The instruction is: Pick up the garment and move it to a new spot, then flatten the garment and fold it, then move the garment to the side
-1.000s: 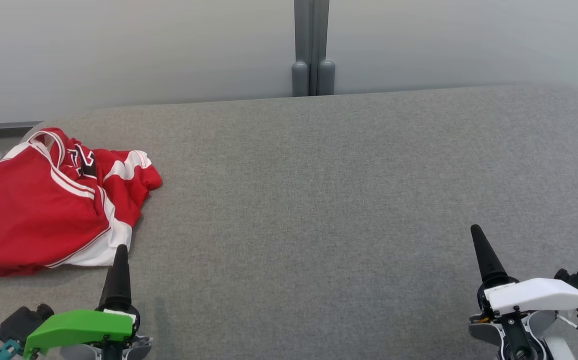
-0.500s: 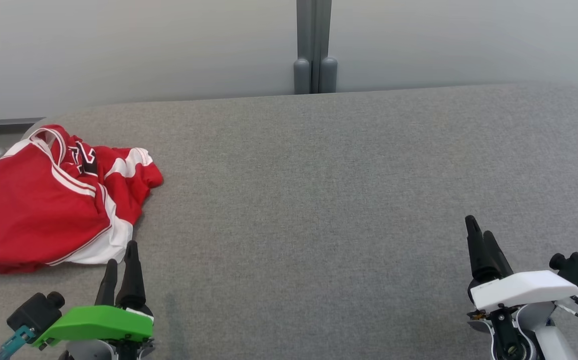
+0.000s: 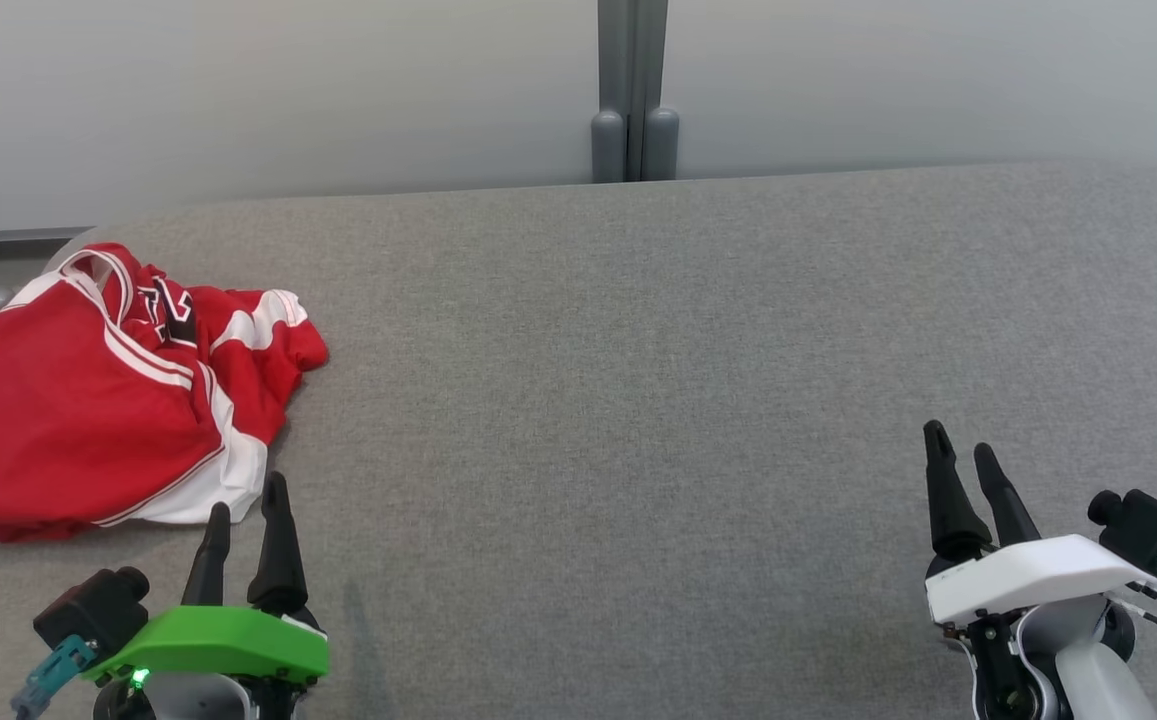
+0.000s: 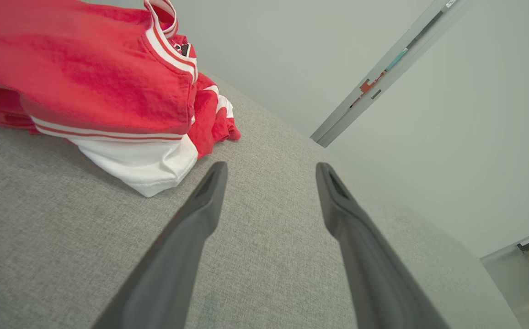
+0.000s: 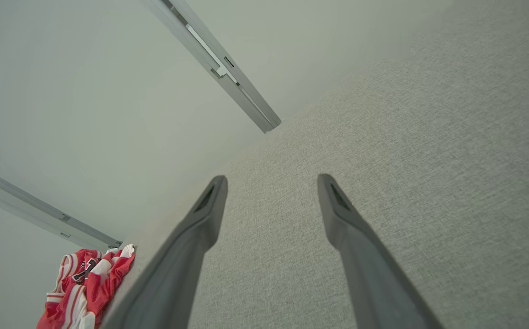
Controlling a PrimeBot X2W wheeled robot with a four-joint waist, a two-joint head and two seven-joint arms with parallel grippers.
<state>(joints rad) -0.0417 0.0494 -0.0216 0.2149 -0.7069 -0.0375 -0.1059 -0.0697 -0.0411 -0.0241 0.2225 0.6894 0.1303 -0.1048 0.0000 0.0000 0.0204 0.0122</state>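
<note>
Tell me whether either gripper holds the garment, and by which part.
Nothing is held. The left gripper and the right gripper stand open and empty; the garment lies crumpled on the grey surface, outside the left gripper's open jaws.

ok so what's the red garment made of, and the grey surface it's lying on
Red garment: looks like thin, soft knit fabric, perhaps a synthetic jersey; it slumps in loose folds, matte, with white trim. Grey surface: seems covered in woven cloth, matte; a fine flecked weave shows in the left wrist view. What lies under it can't be told.
</note>
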